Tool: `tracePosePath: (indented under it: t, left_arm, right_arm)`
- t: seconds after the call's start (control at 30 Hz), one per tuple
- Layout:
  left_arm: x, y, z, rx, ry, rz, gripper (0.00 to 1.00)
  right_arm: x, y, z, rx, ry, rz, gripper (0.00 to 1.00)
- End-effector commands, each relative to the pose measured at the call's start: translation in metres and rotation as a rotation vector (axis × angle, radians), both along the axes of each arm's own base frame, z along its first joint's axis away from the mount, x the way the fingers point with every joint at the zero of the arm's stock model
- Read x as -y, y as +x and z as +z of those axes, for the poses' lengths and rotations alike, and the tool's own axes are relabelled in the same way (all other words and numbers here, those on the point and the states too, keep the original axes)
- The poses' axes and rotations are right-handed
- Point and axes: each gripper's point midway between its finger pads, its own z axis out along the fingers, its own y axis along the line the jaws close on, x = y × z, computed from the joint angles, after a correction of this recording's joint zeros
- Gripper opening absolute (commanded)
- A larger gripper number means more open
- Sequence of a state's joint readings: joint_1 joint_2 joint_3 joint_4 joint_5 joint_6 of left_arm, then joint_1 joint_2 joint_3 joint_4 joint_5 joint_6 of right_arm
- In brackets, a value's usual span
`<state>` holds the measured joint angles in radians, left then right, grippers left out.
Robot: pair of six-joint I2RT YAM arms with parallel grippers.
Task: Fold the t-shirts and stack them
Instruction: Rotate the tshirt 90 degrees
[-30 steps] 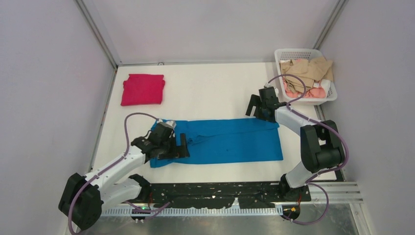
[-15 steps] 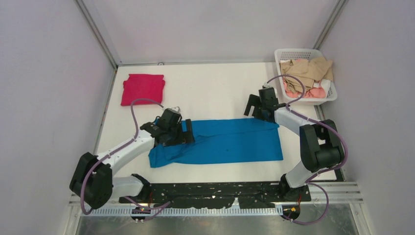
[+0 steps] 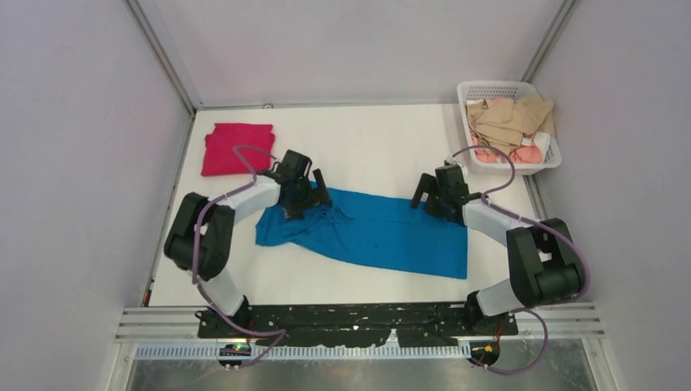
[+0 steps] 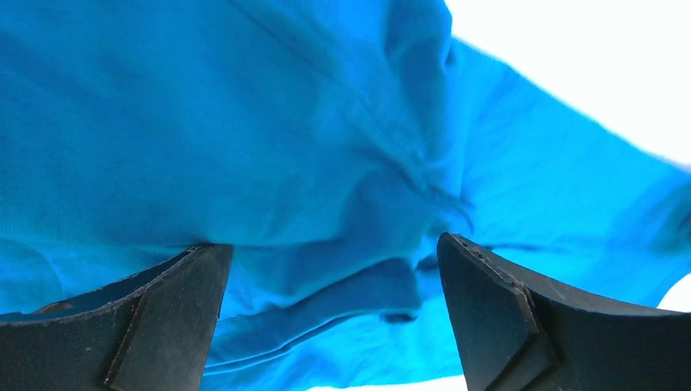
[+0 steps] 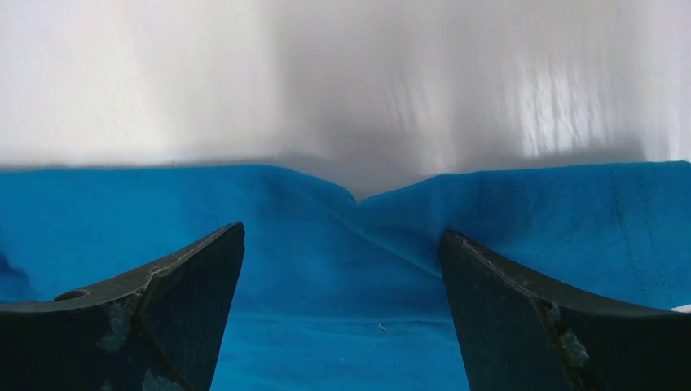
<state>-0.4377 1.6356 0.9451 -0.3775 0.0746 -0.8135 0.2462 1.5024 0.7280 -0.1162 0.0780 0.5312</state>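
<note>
The blue t-shirt [image 3: 375, 236] lies in a long folded band on the white table [image 3: 367, 147], smooth toward its right end and rumpled at its left. The left gripper [image 3: 308, 195] hangs over the rumpled left end with its fingers spread wide and pinching nothing. The right gripper [image 3: 430, 199] sits over the blue t-shirt's far right edge, spread just as wide and empty. The red t-shirt [image 3: 237, 149] lies folded square beyond the blue t-shirt's left end, apart from it. A white basket [image 3: 468, 88] of clothes stands beyond its right end.
</note>
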Motion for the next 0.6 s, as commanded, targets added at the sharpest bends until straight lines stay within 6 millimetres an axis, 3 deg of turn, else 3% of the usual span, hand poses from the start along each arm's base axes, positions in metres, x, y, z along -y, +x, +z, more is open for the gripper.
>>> tracePosePath:
  t: [0.0,0.1,0.17,0.27,0.3,0.33,0.37,0.43,0.57]
  left_arm:
    - [0.017,0.048,-0.013,-0.046,0.044,-0.002,0.99]
    - [0.04,0.091,-0.005,-0.032,0.025,-0.024,0.99]
    - [0.054,0.121,0.005,-0.017,0.026,-0.048,0.99]
    - [0.084,0.162,0.01,-0.014,-0.028,-0.097,0.99]
    - [0.095,0.175,0.013,-0.017,-0.063,-0.11,0.9]
    - [0.103,0.184,0.013,-0.037,-0.081,-0.116,0.74]
    - [0.107,0.191,0.015,-0.049,-0.093,-0.122,0.74]
    - [0.114,0.205,0.019,-0.045,-0.15,-0.121,0.77]
    - [0.108,0.207,0.012,-0.054,-0.245,-0.09,0.91]
  right_arm:
    - [0.014,-0.062,-0.02,-0.134,-0.01,-0.07,0.95]
    - [0.014,-0.104,-0.029,-0.197,-0.012,-0.069,0.95]
    - [0.003,-0.125,-0.028,-0.203,0.009,-0.024,0.95]
    - [-0.031,-0.148,-0.019,-0.204,0.097,0.108,0.95]
    - [-0.05,-0.161,-0.019,-0.222,0.148,0.193,0.95]
    - [-0.061,-0.164,-0.018,-0.218,0.183,0.225,0.95]
    - [-0.071,-0.179,-0.023,-0.25,0.201,0.289,0.95]
    - [-0.08,-0.196,-0.03,-0.29,0.18,0.362,0.95]
    - [-0.112,-0.229,-0.026,-0.333,0.193,0.577,0.95]
